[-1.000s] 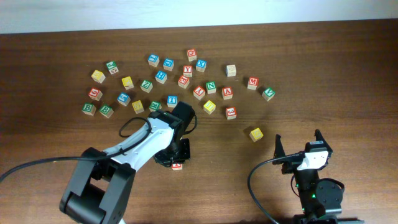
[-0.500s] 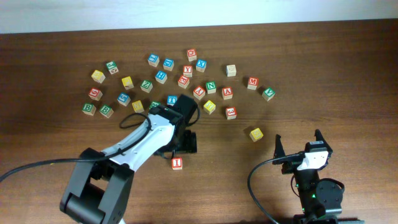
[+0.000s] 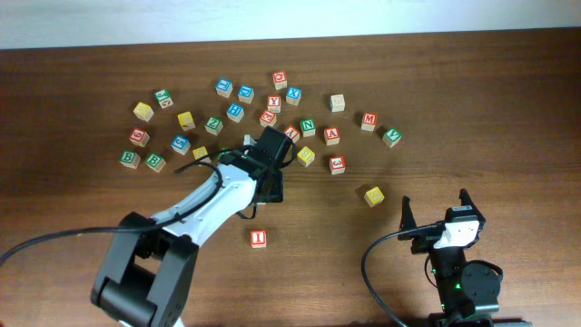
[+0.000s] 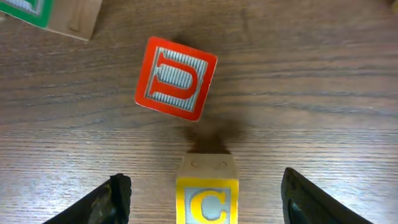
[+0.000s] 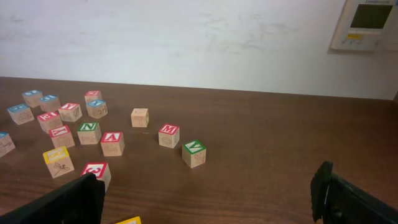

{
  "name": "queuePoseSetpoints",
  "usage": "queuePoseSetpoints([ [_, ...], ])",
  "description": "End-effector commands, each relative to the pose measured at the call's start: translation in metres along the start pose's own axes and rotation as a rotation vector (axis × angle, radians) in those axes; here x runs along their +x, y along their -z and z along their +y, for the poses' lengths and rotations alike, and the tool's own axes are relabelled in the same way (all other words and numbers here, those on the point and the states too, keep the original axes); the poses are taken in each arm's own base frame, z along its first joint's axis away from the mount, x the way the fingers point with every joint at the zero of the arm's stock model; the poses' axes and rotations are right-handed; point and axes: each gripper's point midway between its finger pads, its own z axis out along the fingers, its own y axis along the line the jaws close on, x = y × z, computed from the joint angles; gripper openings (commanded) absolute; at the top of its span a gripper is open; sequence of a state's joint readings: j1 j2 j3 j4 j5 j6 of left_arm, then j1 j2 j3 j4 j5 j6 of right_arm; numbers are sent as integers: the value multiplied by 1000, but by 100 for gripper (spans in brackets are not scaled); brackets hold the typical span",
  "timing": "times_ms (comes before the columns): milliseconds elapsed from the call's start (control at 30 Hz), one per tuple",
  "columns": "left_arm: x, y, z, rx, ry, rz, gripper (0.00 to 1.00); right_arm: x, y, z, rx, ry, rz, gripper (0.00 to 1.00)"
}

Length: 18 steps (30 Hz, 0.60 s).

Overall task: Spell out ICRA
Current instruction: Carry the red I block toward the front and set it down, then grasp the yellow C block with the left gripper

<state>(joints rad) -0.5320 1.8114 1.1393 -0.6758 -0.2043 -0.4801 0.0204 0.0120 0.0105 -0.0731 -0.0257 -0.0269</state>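
The red "I" cube (image 3: 259, 238) lies alone on the table, nearer me than the cluster. My left gripper (image 3: 271, 173) is open and hangs over the cluster's near edge. In the left wrist view the yellow "C" cube (image 4: 207, 198) sits between its spread fingers (image 4: 119, 191), untouched, with my left gripper (image 4: 205, 182) above it. The red "A" cube (image 3: 332, 135) sits at the right of the cluster and also shows in the right wrist view (image 5: 112, 142). I cannot pick out the green "R". My right gripper (image 3: 434, 211) is open and empty (image 5: 206, 186).
A red "U" cube (image 4: 176, 78) lies just beyond the "C", and a green cube's corner (image 4: 37, 12) is at the far left. Several other letter cubes spread across the far half of the table. A lone yellow cube (image 3: 374, 195) and a red "3" (image 3: 337, 164) lie toward the right arm.
My left gripper let go of the red "I" cube, left it on the table and moved away toward the cluster, over the yellow "C". The right arm has not moved.
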Motion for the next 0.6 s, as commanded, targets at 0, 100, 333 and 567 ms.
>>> queuePoseSetpoints([
  [0,5,-13,1,-26,-29,32,66,2,0,1,-1,-1,4,98],
  [100,9,-21,-2,-20,-32,52,57,2,0,1,-1,-1,4,98],
  [333,2,-22,-6,-4,-24,21,43,2,0,1,-1,-1,4,98],
  [567,3,-22,-6,-6,-25,25,34,2,0,1,-2,-1,4,98],
])
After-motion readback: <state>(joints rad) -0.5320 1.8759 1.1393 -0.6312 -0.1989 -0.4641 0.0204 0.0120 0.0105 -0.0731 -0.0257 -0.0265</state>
